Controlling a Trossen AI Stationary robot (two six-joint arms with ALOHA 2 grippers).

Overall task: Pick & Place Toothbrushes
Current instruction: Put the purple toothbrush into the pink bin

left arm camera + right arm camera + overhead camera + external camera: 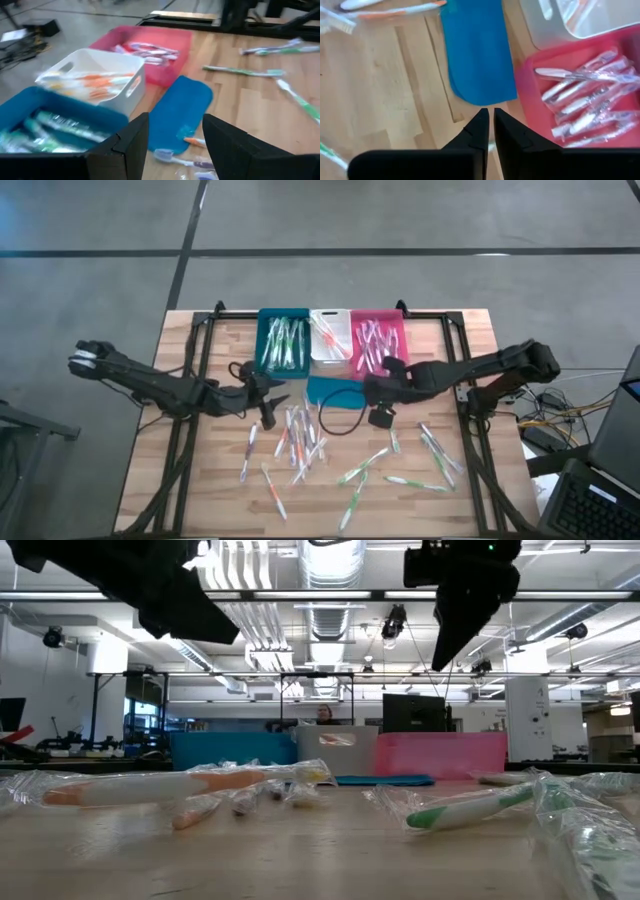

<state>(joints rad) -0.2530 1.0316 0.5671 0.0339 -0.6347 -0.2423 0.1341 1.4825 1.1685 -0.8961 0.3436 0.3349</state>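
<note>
Right gripper, fingers pressed together and empty, hovers by the pink bin; loose toothbrushes lie nearer, lengthwise near-to-far, closer to the spread left gripper.

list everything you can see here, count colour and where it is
teal bin: one, far edge of the table, left of the three, holds green-accented toothbrushes
white bin: one, middle of the row, holds orange-accented toothbrushes
pink bin: one, right of the row, holds pink-accented wrapped toothbrushes
teal lid: one, flat on the table just in front of the bins
loose toothbrushes: many, too many to count, white with green, pink or orange, scattered over the near half of the table
wooden table: one, light wood with a black frame
left gripper: one, dark, open, empty, left of the teal lid
right gripper: one, dark, shut, empty, by the lid's right end near the pink bin
</note>
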